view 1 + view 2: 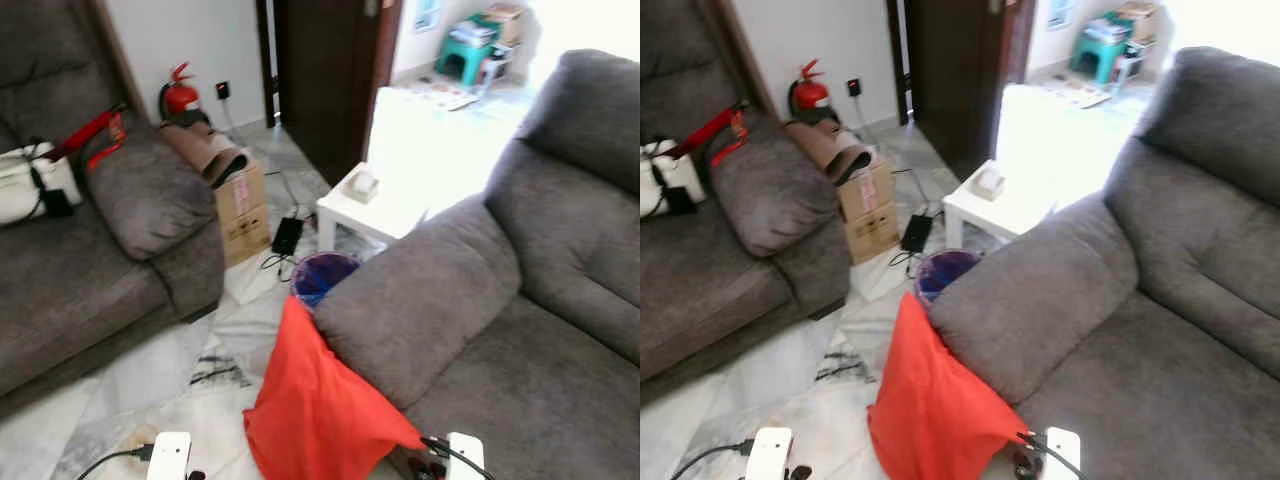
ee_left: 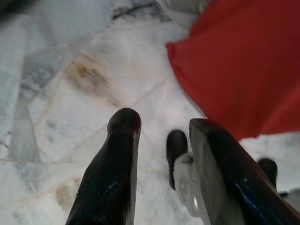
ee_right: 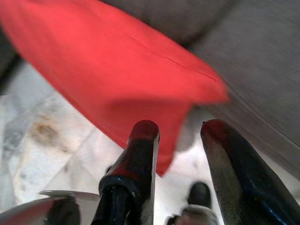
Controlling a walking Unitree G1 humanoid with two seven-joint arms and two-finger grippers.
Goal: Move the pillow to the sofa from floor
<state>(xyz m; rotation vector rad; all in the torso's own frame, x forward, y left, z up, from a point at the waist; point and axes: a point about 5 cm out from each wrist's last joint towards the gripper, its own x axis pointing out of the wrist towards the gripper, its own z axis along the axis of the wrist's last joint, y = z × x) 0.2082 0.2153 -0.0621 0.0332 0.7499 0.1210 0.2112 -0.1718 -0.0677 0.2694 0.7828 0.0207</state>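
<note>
A red pillow (image 1: 315, 405) stands on the marble floor, leaning against the padded arm (image 1: 420, 290) of the grey sofa (image 1: 540, 390) on my right. Its right corner reaches over the sofa's seat edge. My right gripper (image 3: 180, 129) is open just in front of the pillow's (image 3: 117, 70) lower edge, with nothing between its fingers. To the left of the pillow (image 2: 243, 61), my left gripper (image 2: 164, 124) hangs open above the bare floor. Both wrists show at the bottom of the eye views.
A second grey sofa (image 1: 60, 290) with a cushion (image 1: 145, 195) and a white bag (image 1: 30, 180) stands on the left. Behind the pillow are a blue bin (image 1: 322, 272), a white side table (image 1: 375, 205), a cardboard box (image 1: 242, 205) and cables (image 1: 287, 235).
</note>
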